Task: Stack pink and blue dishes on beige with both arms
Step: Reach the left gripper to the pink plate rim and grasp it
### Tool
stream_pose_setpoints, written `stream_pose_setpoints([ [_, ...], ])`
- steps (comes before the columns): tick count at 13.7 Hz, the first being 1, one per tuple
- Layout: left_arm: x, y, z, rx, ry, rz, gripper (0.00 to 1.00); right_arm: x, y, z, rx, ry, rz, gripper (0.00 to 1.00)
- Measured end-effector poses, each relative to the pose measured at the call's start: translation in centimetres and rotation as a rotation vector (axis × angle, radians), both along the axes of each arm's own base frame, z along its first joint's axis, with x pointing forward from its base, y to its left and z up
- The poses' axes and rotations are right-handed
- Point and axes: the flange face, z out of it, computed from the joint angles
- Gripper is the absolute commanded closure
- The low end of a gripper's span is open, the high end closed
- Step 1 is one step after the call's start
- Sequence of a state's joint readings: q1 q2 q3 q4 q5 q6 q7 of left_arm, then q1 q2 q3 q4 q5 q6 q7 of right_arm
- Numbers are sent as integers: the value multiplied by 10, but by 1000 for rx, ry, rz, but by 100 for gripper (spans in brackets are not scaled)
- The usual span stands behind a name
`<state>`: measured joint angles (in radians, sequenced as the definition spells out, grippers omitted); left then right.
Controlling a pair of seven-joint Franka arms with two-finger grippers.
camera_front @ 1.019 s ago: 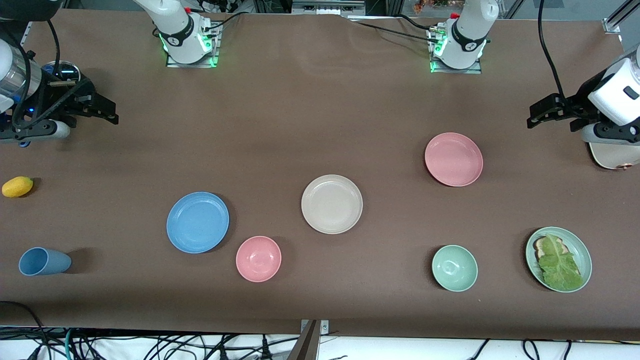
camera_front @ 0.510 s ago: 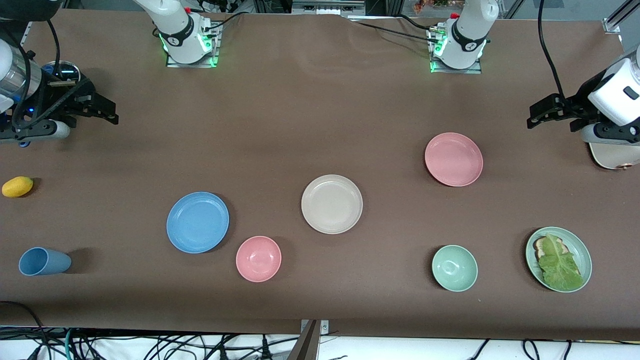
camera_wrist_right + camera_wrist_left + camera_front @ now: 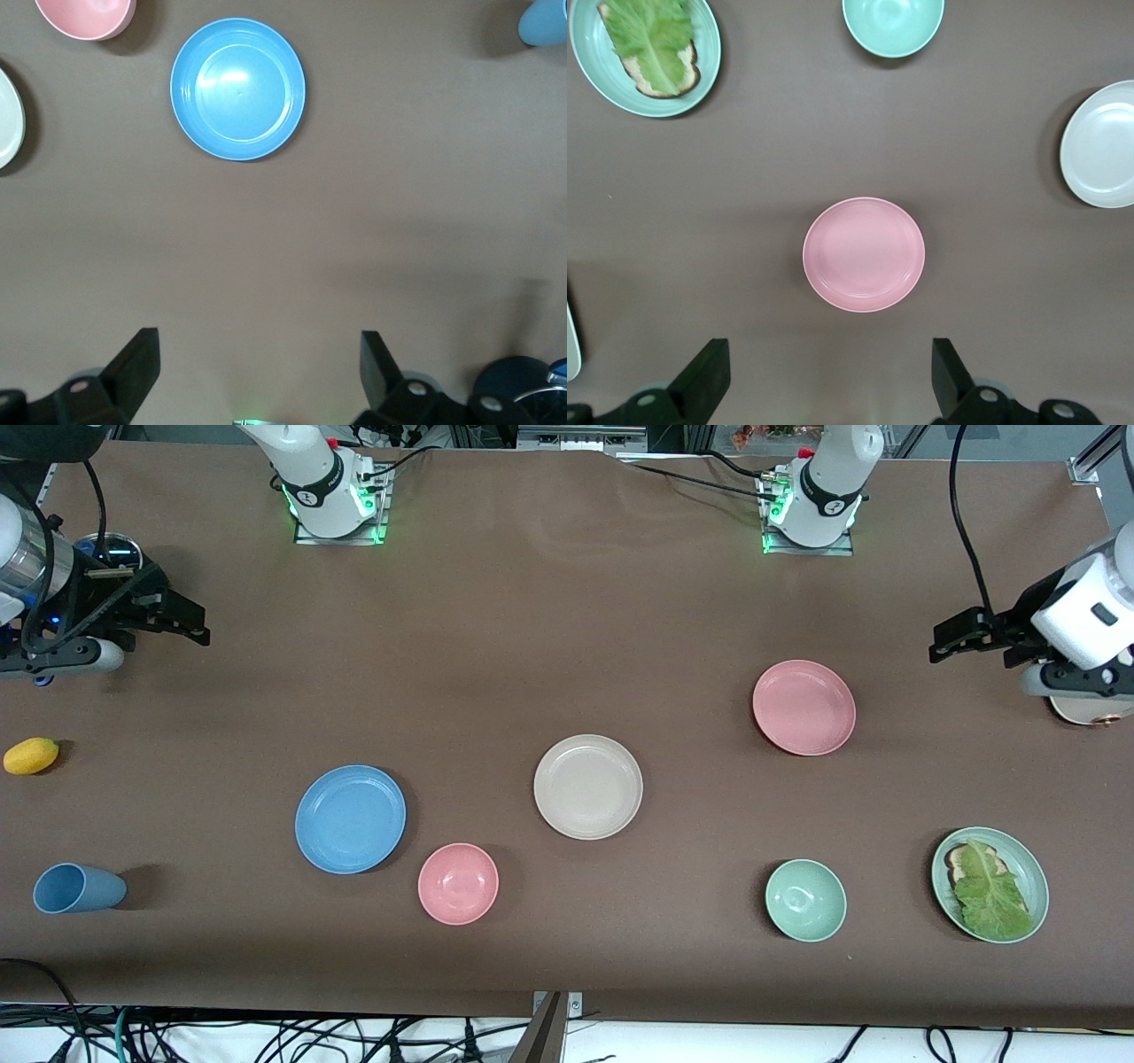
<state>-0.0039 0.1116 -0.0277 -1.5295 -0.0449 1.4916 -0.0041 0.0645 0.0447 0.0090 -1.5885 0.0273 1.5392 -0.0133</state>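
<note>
Beige matte round plate [image 3: 588, 786] is seen whole only from the front; pink plate [image 3: 864, 254] is framed under the spread, empty left gripper [image 3: 824, 385], blue plate [image 3: 237, 88] under the spread, empty right gripper [image 3: 257, 376].

Brown table [image 3: 549, 620] — cables [image 3: 266, 1036] below

The matte cream-beige plate [image 3: 588, 786] lies near the middle of the brown table [image 3: 549, 629]. The light blue flat plate [image 3: 350, 818] lies toward the right arm's end, and the small pink bowl [image 3: 458, 883] is just beside it, nearer to the front camera. The pale pink flat plate [image 3: 803, 707] lies toward the left arm's end, farther from the camera than the beige one. The pale green bowl [image 3: 805, 900] lies nearer to the camera than it.
</note>
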Motion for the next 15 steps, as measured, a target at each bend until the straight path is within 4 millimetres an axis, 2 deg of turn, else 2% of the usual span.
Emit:
stream_pose_setpoints([
  [2, 13, 0, -34, 0, 56, 0, 0, 0, 0, 0, 0, 0, 0, 0],
  [5, 39, 0, -101, 0, 123, 2, 0, 0, 0, 0, 0, 0, 0, 0],
  [8, 51, -15, -156, 0, 200, -20, 0, 0, 0, 0, 0, 0, 0, 0],
  [10, 53, -29, -180, 3, 237, -41, 0, 0, 0, 0, 0, 0, 0, 0],
  [12, 54, -33, -194, -11, 260, -39, 0, 0, 0, 0, 0, 0, 0, 0],
  [15, 53, -20, -205, -91, 284, -13, 0, 0, 0, 0, 0, 0, 0, 0],
])
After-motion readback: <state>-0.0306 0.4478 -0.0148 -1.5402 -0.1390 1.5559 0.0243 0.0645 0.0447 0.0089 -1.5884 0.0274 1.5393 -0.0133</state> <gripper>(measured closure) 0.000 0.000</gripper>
